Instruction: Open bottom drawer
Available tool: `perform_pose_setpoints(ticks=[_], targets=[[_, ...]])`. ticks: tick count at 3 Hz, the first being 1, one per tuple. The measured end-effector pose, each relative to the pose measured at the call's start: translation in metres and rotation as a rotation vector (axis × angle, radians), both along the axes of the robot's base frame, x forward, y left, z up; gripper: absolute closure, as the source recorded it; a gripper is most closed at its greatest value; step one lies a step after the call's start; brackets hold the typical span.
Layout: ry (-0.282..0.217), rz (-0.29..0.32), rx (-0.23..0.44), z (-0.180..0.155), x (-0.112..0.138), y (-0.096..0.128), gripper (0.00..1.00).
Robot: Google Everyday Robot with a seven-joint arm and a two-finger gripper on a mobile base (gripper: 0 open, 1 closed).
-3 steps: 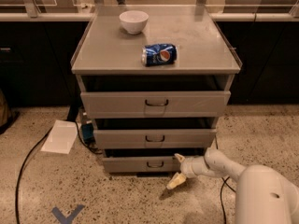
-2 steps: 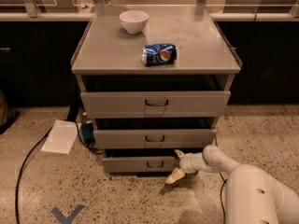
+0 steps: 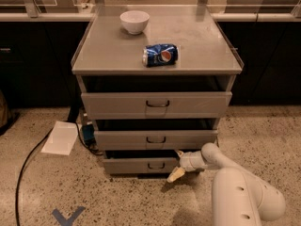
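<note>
Arm's swung in a touch over the last second. The elbow has slid left and the wrist has lowered slightly, but the claw (image 3: pixel 178 164) has barely budged. It sits at the right end of the bottom drawer (image 3: pixel 134 165), fingers spread wide, one tip up and one cream tip down near the floor, holding nothing. The drawer, lowest tier under the table (image 3: pixel 197 46), looks no further out than before, so I judge the pull hasn't begun. I'm also off to the side of the loop handle (image 3: pixel 156 165), not on it. I can't read whether either finger touches the drawer front, because the claw covers that corner. The drawer's inside is black shadow, and my arm runs off the bottom edge.
</note>
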State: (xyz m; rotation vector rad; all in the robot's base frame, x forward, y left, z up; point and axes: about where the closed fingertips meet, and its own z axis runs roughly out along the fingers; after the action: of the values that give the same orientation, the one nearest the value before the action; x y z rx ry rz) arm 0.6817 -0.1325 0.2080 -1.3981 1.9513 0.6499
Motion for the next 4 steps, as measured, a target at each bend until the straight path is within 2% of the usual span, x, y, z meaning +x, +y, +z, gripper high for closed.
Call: perform_pose_setpoints(ticks=[1, 2, 3, 4], targets=[[0.061, 0.026, -0.007, -0.02, -0.012, 0.003, 0.0], [0.117, 0.034, -0.02, -0.022, -0.031, -0.007, 0.0], [0.117, 0.034, -0.02, -0.022, -0.031, -0.007, 0.0], [0.153, 0.05, -0.014, -0.03, -0.034, 0.003, 0.0]])
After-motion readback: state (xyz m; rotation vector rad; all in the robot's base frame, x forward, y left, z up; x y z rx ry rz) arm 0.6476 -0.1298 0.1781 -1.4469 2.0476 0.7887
